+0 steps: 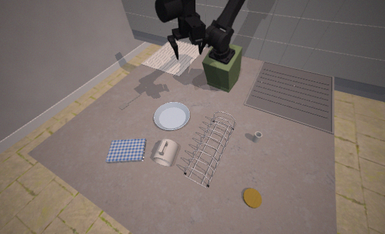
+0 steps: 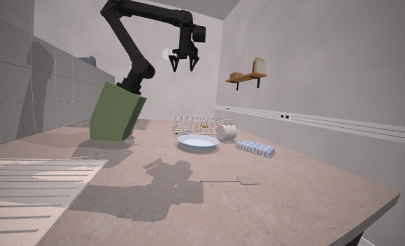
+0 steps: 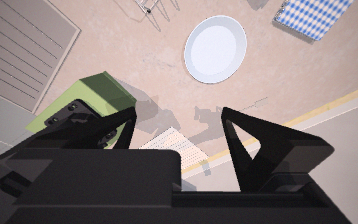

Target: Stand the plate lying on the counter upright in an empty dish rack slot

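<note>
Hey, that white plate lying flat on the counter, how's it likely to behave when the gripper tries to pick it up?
The plate looks rigid and glossy, so it may slip between the fingers. It lies flat with a raised rim, so the open gripper probably has to pinch that rim. Being round, it could roll once stood on edge.

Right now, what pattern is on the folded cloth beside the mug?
Blue-and-white check on the cloth; clearest in the top view.
</note>
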